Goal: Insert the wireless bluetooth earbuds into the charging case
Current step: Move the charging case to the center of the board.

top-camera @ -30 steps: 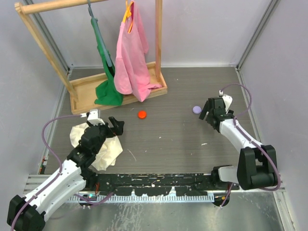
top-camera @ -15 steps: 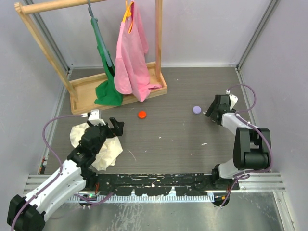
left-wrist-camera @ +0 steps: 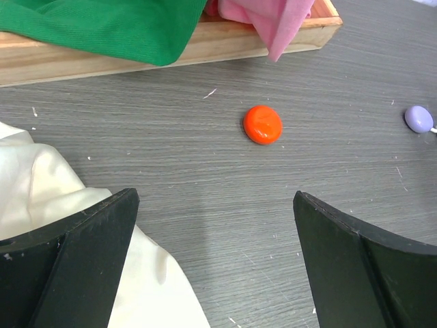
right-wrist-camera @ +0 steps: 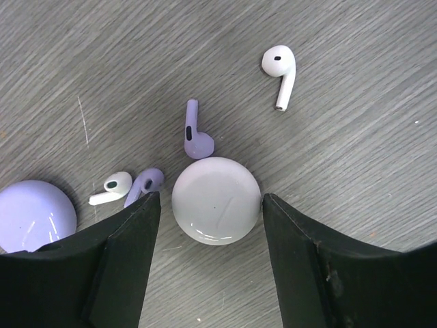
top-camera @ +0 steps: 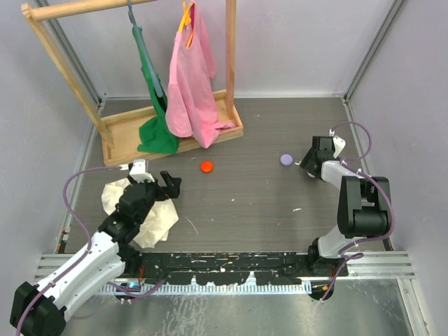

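Charging case (right-wrist-camera: 216, 205): pale and round, set on the table between the fingers of the right gripper (right-wrist-camera: 210, 197) — closely flanked on both sides.
Right jaws: set part-way in about the case; a firm hold cannot be told.
White earbud (right-wrist-camera: 280, 65): laid well beyond the case.
Second earbud (right-wrist-camera: 113, 186): laid by a lavender bud (right-wrist-camera: 147, 183), just outside one finger.
Left gripper (left-wrist-camera: 215, 198): jaws spread wide, nothing held.
Room: side wall (top-camera: 413, 140) close by — bare table (top-camera: 245, 189) is left towards the orange cap (top-camera: 206, 166).
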